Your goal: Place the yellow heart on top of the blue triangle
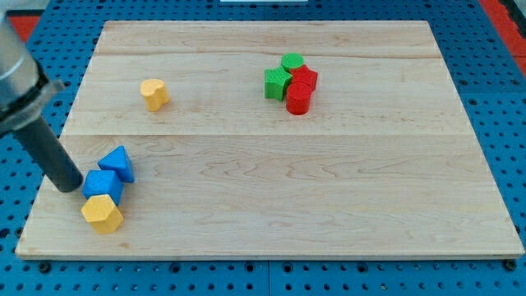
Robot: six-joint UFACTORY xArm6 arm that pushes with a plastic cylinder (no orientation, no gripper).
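The yellow heart (154, 94) lies on the wooden board at the upper left. The blue triangle (117, 163) lies at the lower left, touching a blue cube (102, 186) just below it. A yellow hexagon block (102, 213) touches the blue cube from below. My tip (69, 187) rests on the board at the left side of the blue cube, close to it or touching it. It is left of and a little below the blue triangle, and far below the yellow heart.
A cluster of blocks sits at the upper middle right: a green cylinder (292, 62), a green star (277, 83), a red block (305, 79) and a red cylinder (298, 99). The board's left edge (49, 177) is close to my tip.
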